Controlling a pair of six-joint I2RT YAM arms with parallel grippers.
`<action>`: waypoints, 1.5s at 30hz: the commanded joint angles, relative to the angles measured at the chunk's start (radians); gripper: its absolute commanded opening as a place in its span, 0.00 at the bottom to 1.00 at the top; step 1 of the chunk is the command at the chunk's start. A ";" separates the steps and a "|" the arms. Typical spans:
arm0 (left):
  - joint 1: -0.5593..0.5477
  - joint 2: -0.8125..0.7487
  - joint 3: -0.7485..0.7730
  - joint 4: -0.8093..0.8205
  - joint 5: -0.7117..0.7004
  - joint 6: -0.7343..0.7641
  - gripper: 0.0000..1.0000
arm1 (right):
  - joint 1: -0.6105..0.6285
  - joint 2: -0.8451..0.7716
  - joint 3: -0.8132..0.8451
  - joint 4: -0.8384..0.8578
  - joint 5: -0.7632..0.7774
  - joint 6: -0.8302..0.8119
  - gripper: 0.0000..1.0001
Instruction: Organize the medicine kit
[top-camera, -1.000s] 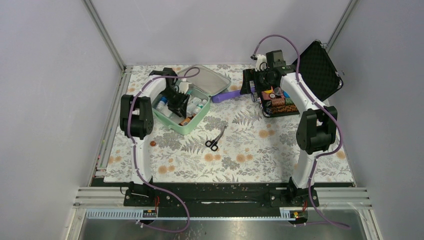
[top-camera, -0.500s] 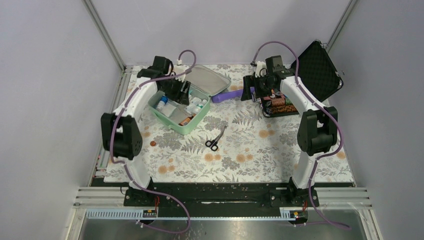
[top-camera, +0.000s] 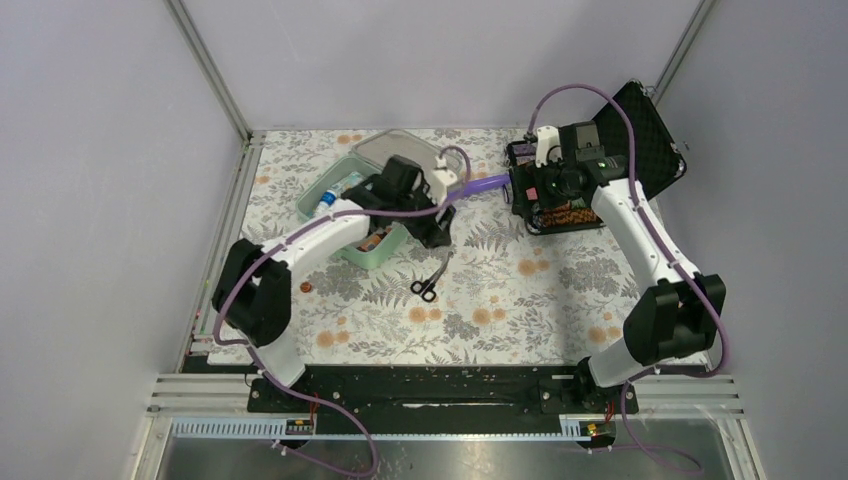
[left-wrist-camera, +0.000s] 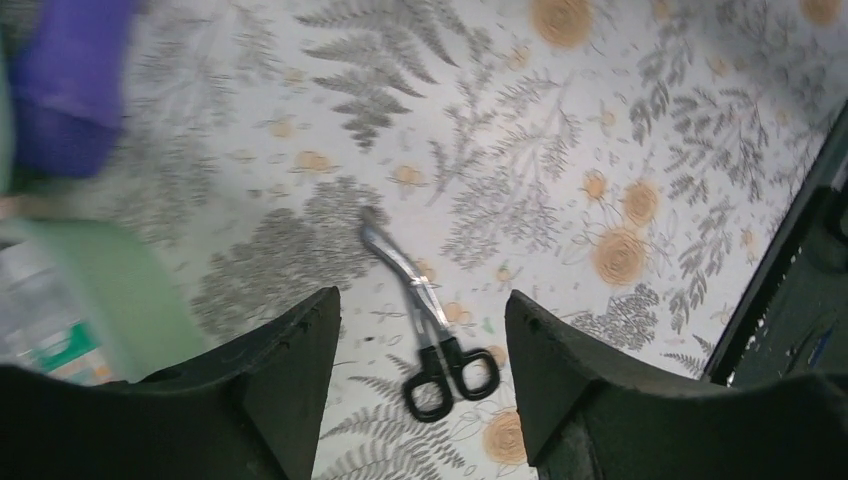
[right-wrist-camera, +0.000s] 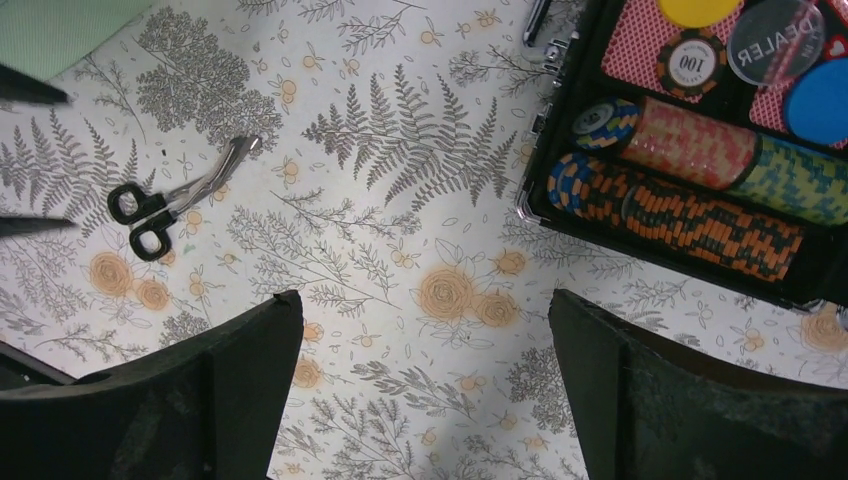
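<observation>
The medicine kit (top-camera: 372, 256) is lying open on the table's (top-camera: 520, 300) far-left part, with bottles (top-camera: 338, 190) inside. Right of the kit, the left claw (left-wrist-camera: 422, 300) and right claw (right-wrist-camera: 425, 300) are hanging spread and empty. A purple item (top-camera: 480, 186) and scissors (top-camera: 430, 281) are lying outside the kit, probably awaiting packing.

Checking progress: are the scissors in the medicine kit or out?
Out. The scissors lie flat on the table, apart from the medicine kit.
</observation>
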 joint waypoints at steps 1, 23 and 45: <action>-0.059 0.058 -0.041 0.081 -0.016 0.031 0.61 | -0.025 -0.080 -0.048 0.066 -0.002 0.064 0.99; -0.178 0.269 -0.027 0.114 -0.294 -0.117 0.56 | -0.024 -0.249 -0.518 0.523 -0.023 0.421 0.83; -0.205 0.363 0.087 -0.156 -0.315 -0.022 0.41 | -0.023 -0.202 -0.488 0.520 -0.031 0.434 0.84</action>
